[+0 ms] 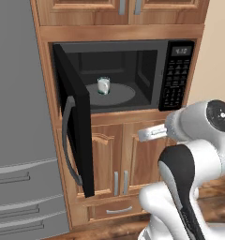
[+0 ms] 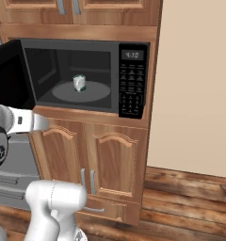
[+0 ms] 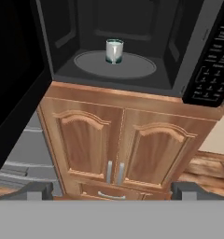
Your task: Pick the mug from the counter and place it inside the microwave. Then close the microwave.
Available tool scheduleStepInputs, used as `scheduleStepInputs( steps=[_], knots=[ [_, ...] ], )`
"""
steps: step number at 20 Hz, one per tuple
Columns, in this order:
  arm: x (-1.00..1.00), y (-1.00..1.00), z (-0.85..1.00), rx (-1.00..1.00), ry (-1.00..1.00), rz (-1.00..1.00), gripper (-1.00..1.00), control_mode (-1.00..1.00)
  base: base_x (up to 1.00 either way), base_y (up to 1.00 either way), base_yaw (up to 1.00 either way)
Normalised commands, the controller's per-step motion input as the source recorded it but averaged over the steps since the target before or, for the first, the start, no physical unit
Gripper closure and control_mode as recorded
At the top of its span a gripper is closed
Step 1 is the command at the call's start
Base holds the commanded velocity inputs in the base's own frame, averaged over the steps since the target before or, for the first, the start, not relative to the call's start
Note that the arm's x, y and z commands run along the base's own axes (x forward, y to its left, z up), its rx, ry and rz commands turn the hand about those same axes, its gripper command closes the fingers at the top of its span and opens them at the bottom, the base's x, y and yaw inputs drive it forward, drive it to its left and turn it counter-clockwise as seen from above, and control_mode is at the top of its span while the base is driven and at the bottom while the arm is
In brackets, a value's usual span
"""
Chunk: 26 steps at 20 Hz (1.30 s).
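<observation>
Microwave (image 1: 128, 75): black casing, semi-gloss, smooth; dark cavity matt. Turntable (image 1: 115, 93): grey, matt, smooth. Door handle (image 1: 67, 140): grey, looks like brushed metal. Mug (image 1: 103, 85): white outer wall, smooth, faint sheen, teal-green inside. Cabinet doors (image 3: 123, 144): warm brown wood, visible grain, satin finish, grey metal-look pulls. Floor (image 2: 190, 197): wood planks, glossy. Fridge (image 1: 16, 117): flat grey, matt.

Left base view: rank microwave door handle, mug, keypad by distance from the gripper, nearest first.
From the gripper, open, below the microwave's front edge:
1. Door handle: on the swung-open door, left of the gripper.
2. Keypad: up and right, on the microwave front. Close call with the handle.
3. Mug: deepest, on the turntable inside the cavity.
</observation>
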Motion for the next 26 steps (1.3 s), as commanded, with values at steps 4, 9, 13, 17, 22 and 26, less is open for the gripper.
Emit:
scheduleStepInputs(
  steps=[4, 9, 13, 17, 22, 26],
  knots=[
    [-0.67, -0.06, 0.38, 0.00, 0.00, 0.00, -1.00, -1.00, 0.00, 0.00, 0.00],
    [-0.77, -0.04, 0.20, 0.00, 0.00, 0.00, -1.00, -1.00, 0.00, 0.00, 0.00],
    [-0.78, 0.00, 0.16, 0.00, -0.06, 0.00, -1.00, -1.00, 0.00, 0.00, 0.00],
    [-0.69, 0.00, 0.18, 0.00, -0.12, 0.00, -1.00, -1.00, 0.00, 0.00, 0.00],
    [-0.49, 0.00, 0.25, 0.00, -0.16, 0.00, -1.00, -1.00, 0.00, 0.00, 0.00],
    [-0.55, 0.00, 0.26, 0.00, -0.16, 0.00, -1.00, -1.00, 0.00, 0.00, 0.00]
  ],
)
